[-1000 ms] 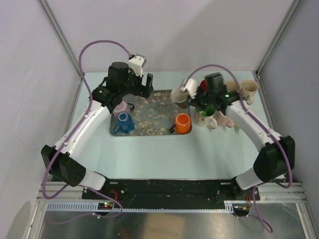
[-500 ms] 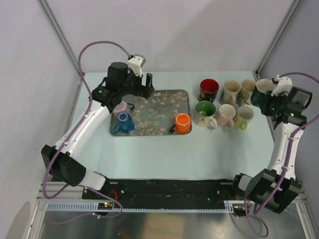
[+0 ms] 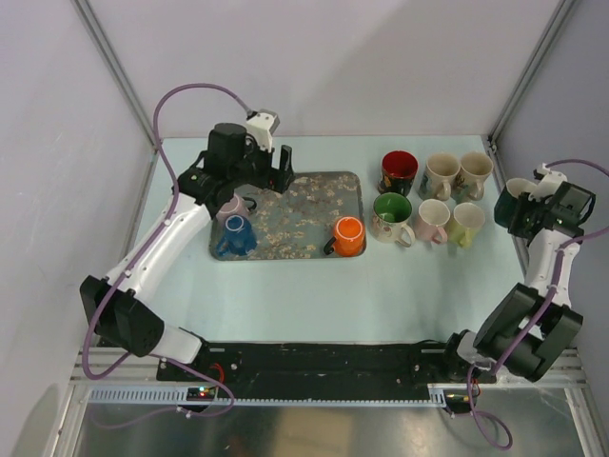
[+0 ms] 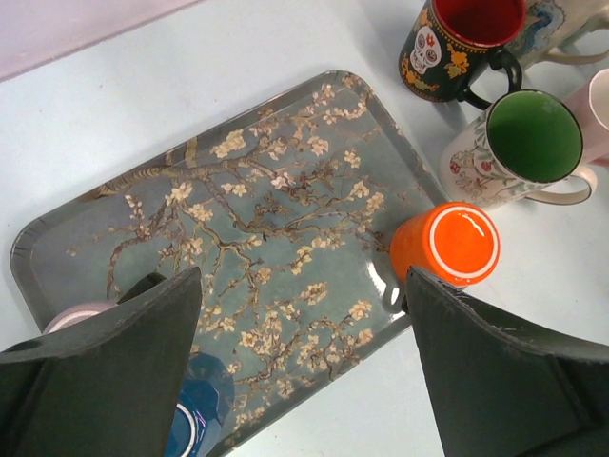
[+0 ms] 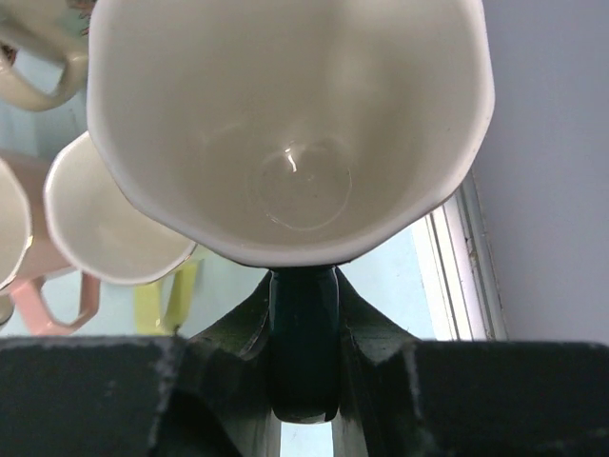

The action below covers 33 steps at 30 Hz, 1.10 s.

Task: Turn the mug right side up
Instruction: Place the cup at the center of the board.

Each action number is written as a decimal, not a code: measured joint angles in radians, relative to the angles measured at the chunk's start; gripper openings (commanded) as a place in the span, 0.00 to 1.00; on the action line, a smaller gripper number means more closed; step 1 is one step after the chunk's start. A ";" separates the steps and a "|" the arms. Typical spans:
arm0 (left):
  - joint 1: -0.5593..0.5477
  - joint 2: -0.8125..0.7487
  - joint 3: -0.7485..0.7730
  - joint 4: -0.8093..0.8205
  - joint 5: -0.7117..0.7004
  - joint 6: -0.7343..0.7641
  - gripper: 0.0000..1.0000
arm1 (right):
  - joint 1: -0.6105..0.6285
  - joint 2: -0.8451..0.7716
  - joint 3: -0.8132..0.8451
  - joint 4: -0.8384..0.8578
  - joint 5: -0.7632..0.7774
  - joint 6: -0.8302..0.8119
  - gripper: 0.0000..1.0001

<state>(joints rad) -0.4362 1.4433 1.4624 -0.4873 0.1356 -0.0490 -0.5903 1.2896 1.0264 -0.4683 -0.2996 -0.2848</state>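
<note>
My right gripper (image 5: 304, 286) is shut on the dark handle (image 5: 304, 343) of a dark green mug (image 5: 285, 124). The mug's open mouth faces the wrist camera, and its inside is bare. In the top view this mug (image 3: 514, 188) hangs at the table's far right edge, with the right gripper (image 3: 526, 205) to the right of it. My left gripper (image 4: 303, 286) is open above the flowered tray (image 4: 266, 200), with nothing between its fingers. It hovers over the tray's back left part in the top view (image 3: 276, 169). On the tray stand an orange mug (image 4: 447, 243), a blue mug (image 4: 190, 419) and a pink mug (image 3: 231, 205).
Several upright mugs stand in two rows right of the tray: a black skull mug (image 3: 399, 171), a green-lined mug (image 3: 391, 216), a pink one (image 3: 433, 219) and a yellow-green one (image 3: 466, 222). The metal frame post (image 3: 509, 181) and the right wall are close to the held mug.
The right arm swung from above the mug rows out to the far right edge, carrying the dark green mug. The left gripper stayed over the tray, shifting only slightly.
</note>
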 measured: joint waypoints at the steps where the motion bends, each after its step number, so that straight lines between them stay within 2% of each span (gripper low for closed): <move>1: 0.000 -0.001 -0.006 0.000 0.000 0.000 0.91 | -0.002 0.013 0.000 0.014 0.003 0.003 0.00; 9: 0.000 -0.023 -0.041 -0.001 -0.010 0.025 0.91 | -0.003 0.141 -0.001 0.117 0.006 -0.005 0.00; 16: 0.002 -0.041 -0.041 -0.001 -0.040 0.105 0.92 | 0.030 0.253 -0.005 0.179 0.005 -0.034 0.00; 31: 0.006 -0.063 -0.071 -0.001 -0.061 0.156 0.92 | 0.072 0.335 -0.039 0.234 0.025 -0.085 0.00; 33: 0.006 -0.063 -0.071 0.000 -0.061 0.156 0.92 | 0.071 0.332 -0.055 0.258 0.024 -0.092 0.03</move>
<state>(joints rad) -0.4305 1.3800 1.3911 -0.4877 0.0746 0.1074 -0.5194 1.6211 0.9710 -0.2104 -0.2760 -0.3771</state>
